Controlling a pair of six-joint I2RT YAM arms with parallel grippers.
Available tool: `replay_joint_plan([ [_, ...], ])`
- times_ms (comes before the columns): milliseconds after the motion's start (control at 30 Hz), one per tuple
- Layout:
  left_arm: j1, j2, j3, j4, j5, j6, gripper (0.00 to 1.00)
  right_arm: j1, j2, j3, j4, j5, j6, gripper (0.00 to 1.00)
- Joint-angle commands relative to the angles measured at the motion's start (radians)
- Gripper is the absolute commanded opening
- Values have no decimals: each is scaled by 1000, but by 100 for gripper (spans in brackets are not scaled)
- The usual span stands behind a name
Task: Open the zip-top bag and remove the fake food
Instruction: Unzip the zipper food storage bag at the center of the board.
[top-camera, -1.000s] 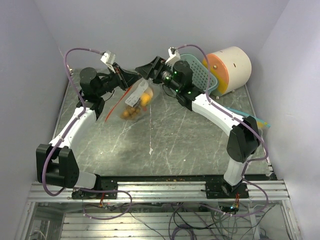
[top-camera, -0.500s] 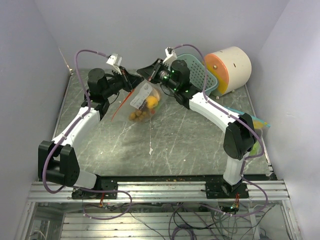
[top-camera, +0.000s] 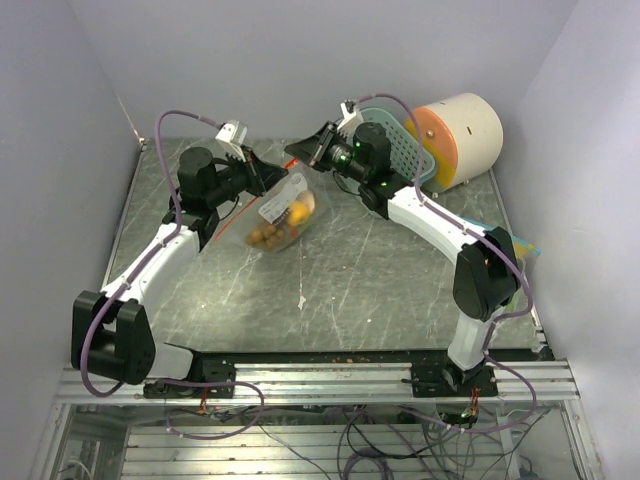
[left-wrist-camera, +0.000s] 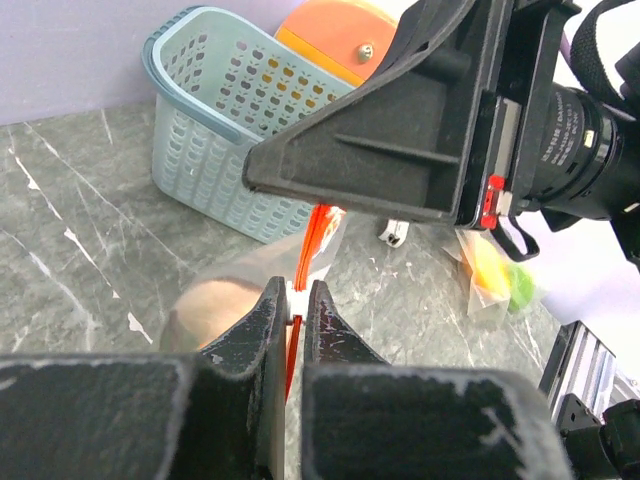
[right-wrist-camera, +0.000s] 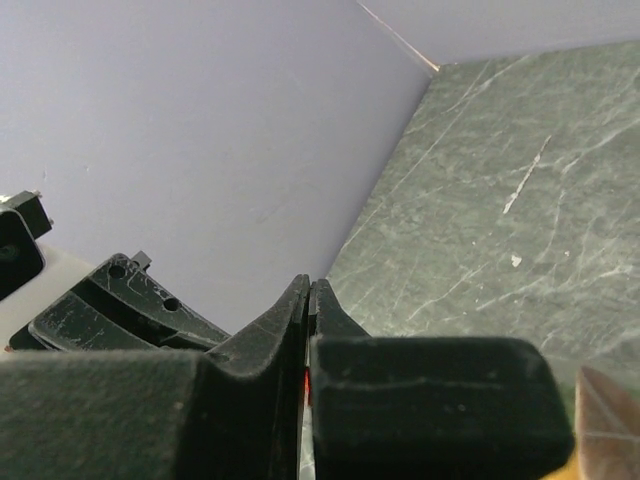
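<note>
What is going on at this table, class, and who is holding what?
Two robot arms hold a clear zip-top bag between them over the table. The left claw and the right claw face each other, each shut on the bag's red zip edge. The fake food is inside the bag, with none taken out yet. A pale blue basket and a cream cylinder stand at the back right.

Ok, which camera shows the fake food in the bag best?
Top external: the fake food shows plainly through the clear bag. Left wrist gives only a blur under the red zip; right wrist, nothing certain.
</note>
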Motion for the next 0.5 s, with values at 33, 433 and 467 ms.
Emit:
replay_joint_plan([
  [33,10,-58,-7,-19,-32,31,7,-50,-60,-14,-14,63,-44,0],
  [433,10,-133,-72,-79,-39,39,7,-103,12,95,-6,-31,-79,29],
  [467,11,-130,-70,-76,-42,39,7,-69,19,102,4,-27,-88,47],
])
